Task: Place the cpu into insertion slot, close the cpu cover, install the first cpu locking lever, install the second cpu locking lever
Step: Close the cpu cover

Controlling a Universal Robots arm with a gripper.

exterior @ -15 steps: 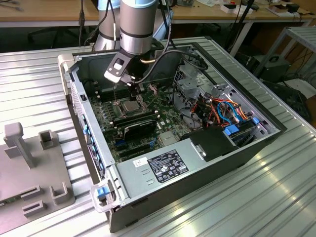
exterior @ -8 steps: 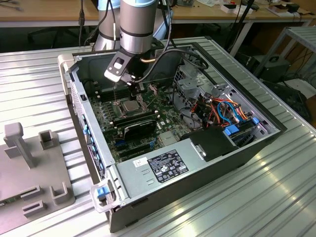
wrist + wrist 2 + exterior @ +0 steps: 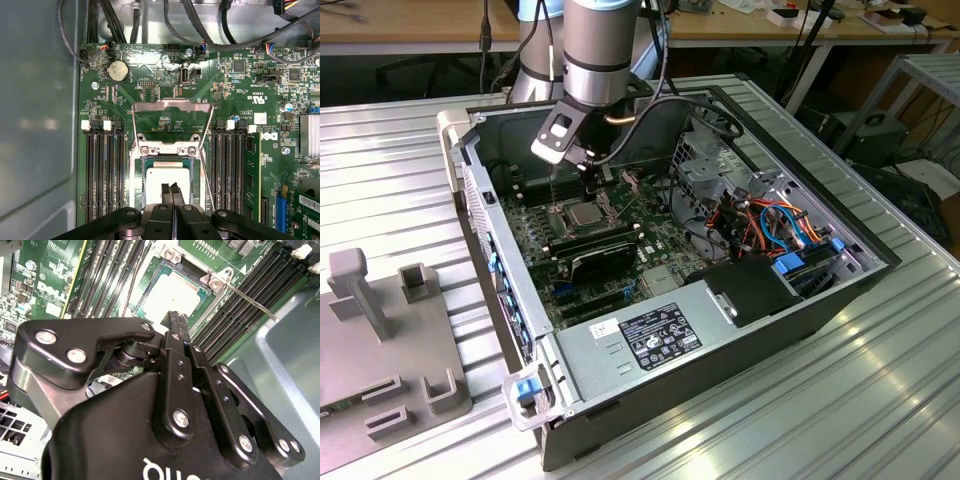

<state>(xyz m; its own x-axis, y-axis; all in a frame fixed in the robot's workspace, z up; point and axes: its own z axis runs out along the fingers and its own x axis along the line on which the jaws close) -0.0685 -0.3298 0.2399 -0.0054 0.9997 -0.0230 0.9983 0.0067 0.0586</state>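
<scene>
Black end effector (image 3: 170,187), fingers pressed together, hangs over the cpu (image 3: 159,181) seated in the insertion slot (image 3: 142,172).

cpu (image 3: 167,181) sits in the slot (image 3: 136,180), my gripper (image 3: 170,192) directly over it. Cover (image 3: 170,104) is swung open off the slot, on the coin cell (image 3: 118,71) side. Memory slots (image 3: 102,170) flank the slot on both sides. Exterior view: board (image 3: 535,235) lies inside the case (image 3: 470,190), PSU (image 3: 660,335) in front of it.
</scene>
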